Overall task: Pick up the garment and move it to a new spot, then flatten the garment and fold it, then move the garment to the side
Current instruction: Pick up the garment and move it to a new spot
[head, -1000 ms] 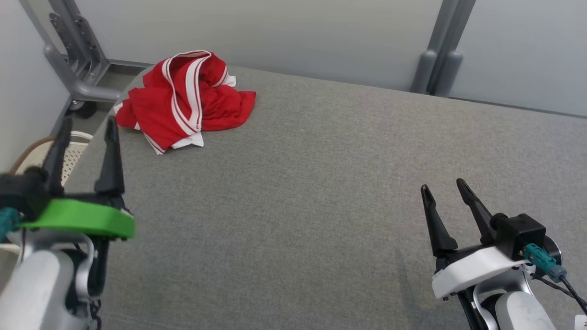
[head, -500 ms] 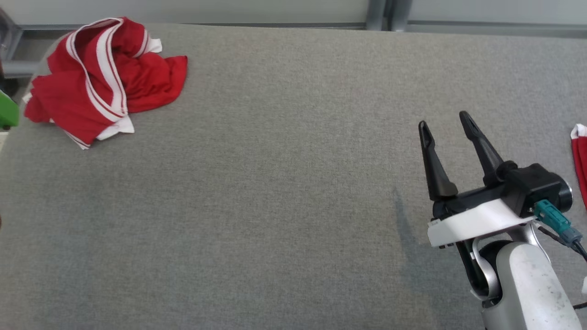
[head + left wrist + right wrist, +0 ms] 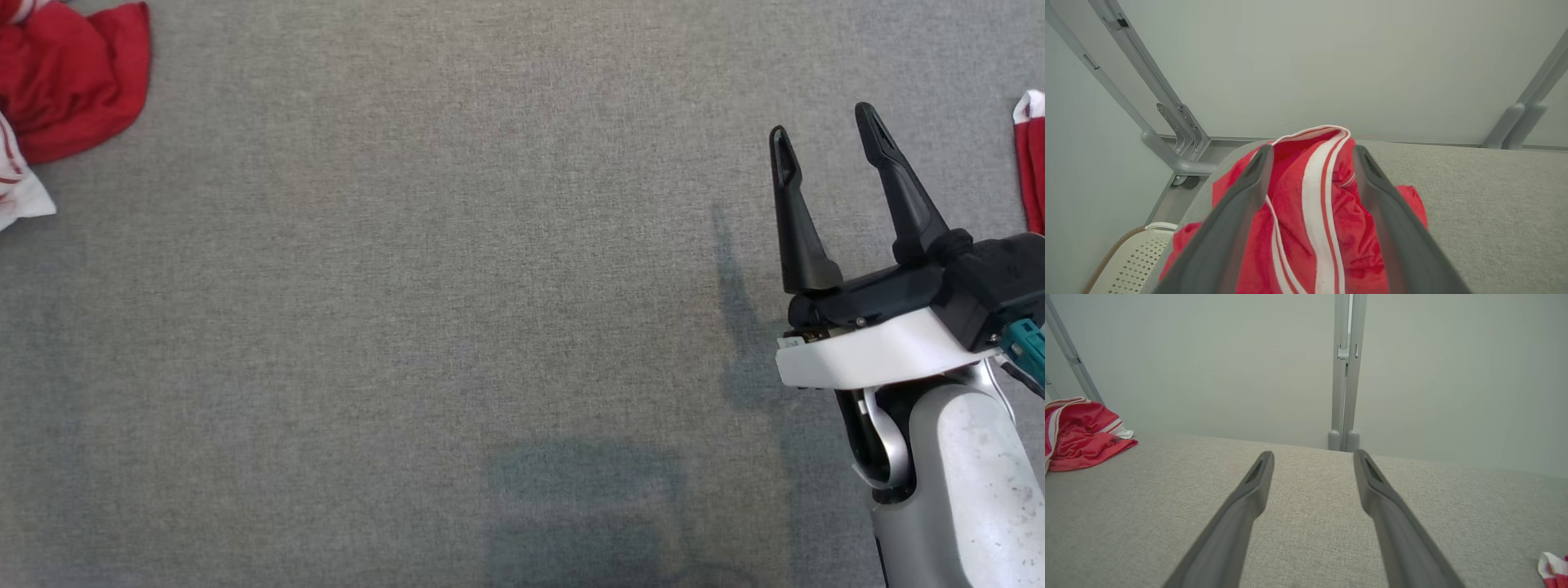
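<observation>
Task at its very start, by my reading. The garment, red with white stripes, lies in a crumpled heap at the upper left of the head view, on the grey surface: not lifted, flattened or folded. In the left wrist view the left fingers are spread wide around the heap and grip nothing; contact cannot be told. The right fingers are spread and empty at right. Another red-and-white cloth shows at the right edge. Every step remains.
</observation>
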Controlling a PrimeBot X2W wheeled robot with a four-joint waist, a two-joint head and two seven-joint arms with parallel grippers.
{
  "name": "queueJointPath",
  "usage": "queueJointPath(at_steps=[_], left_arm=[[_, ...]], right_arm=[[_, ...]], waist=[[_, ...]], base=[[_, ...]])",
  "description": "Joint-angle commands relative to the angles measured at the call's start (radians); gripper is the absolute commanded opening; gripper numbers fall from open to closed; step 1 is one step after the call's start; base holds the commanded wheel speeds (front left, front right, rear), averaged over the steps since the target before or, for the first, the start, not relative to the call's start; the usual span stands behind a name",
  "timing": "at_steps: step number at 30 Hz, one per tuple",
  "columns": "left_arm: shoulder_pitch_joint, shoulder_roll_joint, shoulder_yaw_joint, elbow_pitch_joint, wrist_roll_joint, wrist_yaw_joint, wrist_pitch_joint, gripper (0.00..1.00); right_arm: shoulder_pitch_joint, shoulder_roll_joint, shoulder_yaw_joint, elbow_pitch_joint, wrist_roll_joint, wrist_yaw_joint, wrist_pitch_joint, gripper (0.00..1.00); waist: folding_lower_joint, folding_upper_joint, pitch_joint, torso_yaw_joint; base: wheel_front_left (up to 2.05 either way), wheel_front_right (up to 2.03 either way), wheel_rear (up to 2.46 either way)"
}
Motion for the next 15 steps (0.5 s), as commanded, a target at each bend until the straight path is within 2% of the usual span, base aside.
queueJointPath(at_steps=[1,9,15], left_arm=[[-0.02,0.0,-0.003,0.027,0.0,-0.004,-0.006,1.0],[-0.057,0.019,-0.01,0.142,0.018,0.015,-0.01,1.0],[-0.086,0.011,0.0,0.188,0.015,0.037,-0.042,1.0]], right_arm=[[-0.019,-0.002,-0.002,-0.011,-0.006,0.0,0.002,1.0],[-0.024,-0.002,0.005,-0.037,-0.019,0.0,0.011,1.0],[-0.021,-0.002,-0.001,-0.05,-0.025,0.0,0.012,1.0]], waist=[[-0.0001,0.005,0.093,-0.06],[-0.0001,0.005,0.133,-0.072],[-0.0001,0.005,0.137,-0.076]], base=[[0.0,0.0,0.0],[0.0,0.0,0.0],[0.0,0.0,0.0]])
